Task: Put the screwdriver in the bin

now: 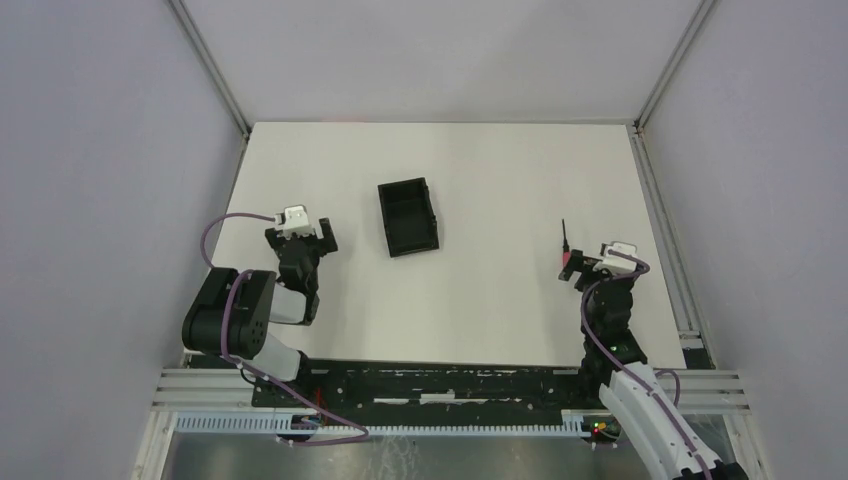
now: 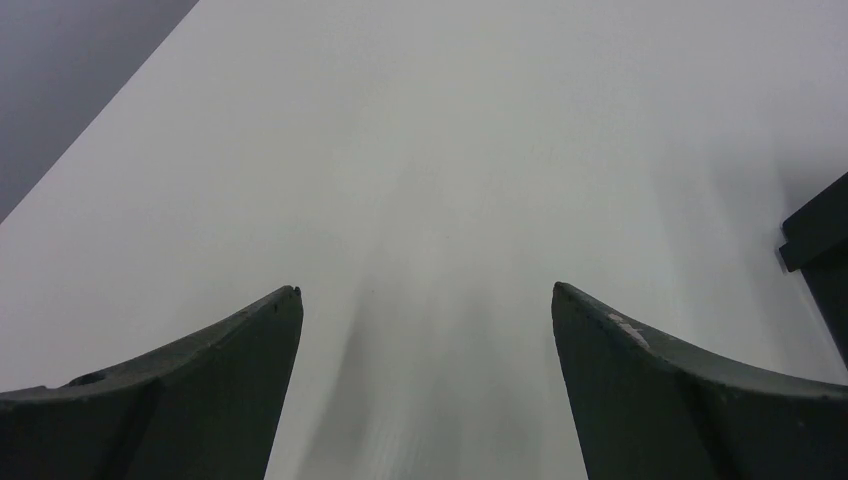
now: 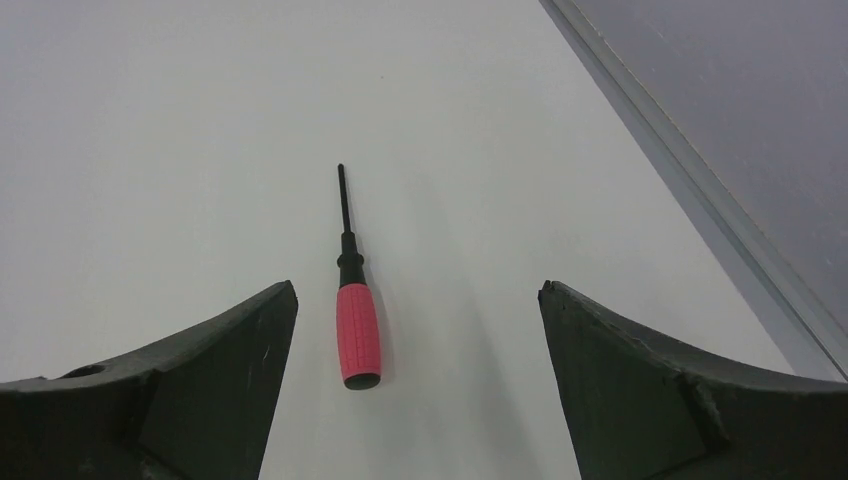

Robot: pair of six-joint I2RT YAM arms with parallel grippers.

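Observation:
The screwdriver (image 3: 358,320), red handle and thin black shaft, lies flat on the white table, its shaft pointing away from the arm. My right gripper (image 3: 418,285) is open, and the handle lies between its fingers, nearer the left one and touching neither. From above, the screwdriver (image 1: 566,248) lies at the right gripper (image 1: 585,266). The bin (image 1: 409,216), a small black open tray, stands at the table's middle with nothing in it. My left gripper (image 1: 299,232) is open and empty to the bin's left. In the left wrist view only the bin's corner (image 2: 825,250) shows beside the left gripper (image 2: 427,290).
A metal rail (image 3: 700,190) runs along the table's right edge, close to the right of the screwdriver. Grey walls enclose the white table (image 1: 500,300) on three sides. Both arm bases sit on the dark frame at the near edge.

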